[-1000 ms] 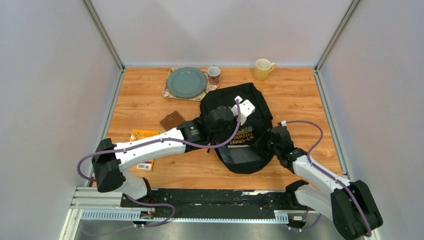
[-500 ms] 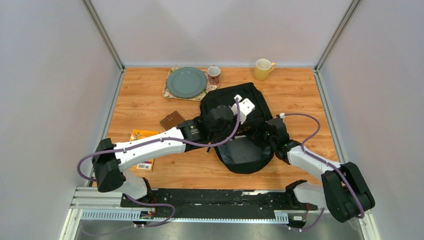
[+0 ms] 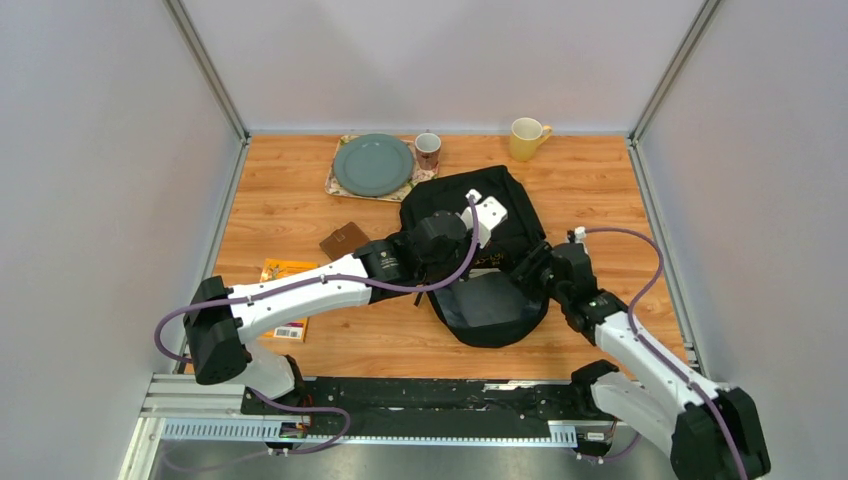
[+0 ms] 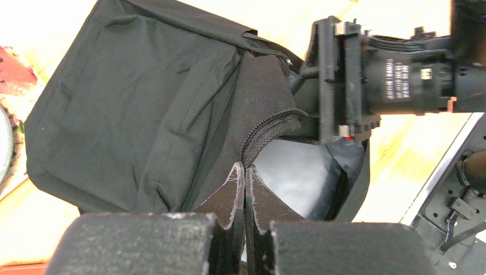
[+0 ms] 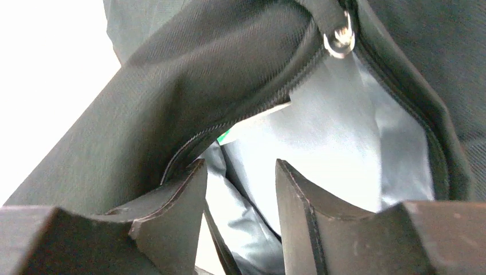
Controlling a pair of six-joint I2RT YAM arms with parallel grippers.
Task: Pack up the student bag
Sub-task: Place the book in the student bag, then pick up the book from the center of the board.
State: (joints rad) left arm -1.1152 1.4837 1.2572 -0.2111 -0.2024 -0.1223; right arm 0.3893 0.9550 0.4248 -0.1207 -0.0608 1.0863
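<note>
Since a second ago the right arm has drawn back to the right rim of the student bag (image 3: pixel 480 305), and the book with yellow lettering (image 3: pixel 488 262) has sunk almost out of sight under its flap. That bag lies on the desk (image 3: pixel 300 200) between the arms, rounded end toward them. The left pincer (image 4: pixel 245 172) is pinched tight on its zipper edge, holding it up, while the right pincer (image 5: pixel 239 166) stands parted and empty at its mouth.
</note>
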